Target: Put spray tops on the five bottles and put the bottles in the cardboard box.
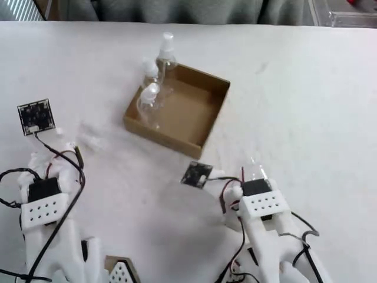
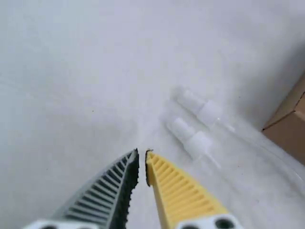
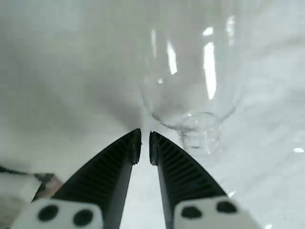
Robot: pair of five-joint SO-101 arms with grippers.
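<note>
My right claw (image 3: pixel 145 142), clenched empty, is beside the clear plastic bottle (image 3: pixel 190 81), four o'clock from the brown cardboard box (image 1: pixel 159 132); probably light, slippery: take its neck.

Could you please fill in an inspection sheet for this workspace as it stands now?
Surface: white table, lightly creased.
Job's things: open cardboard box; three bottles with spray tops at its far left corner; one uncapped bottle just beyond the right tool, neck towards it; two loose spray tops lying side by side ahead of the left tool.
Clutter: nothing seen.
Grippers: left tool shut, empty; right tool shut, empty.
Cables: red and black wires loose along both arms.
Surroundings: grey curtain behind the table; clear container at the far edge.
</note>
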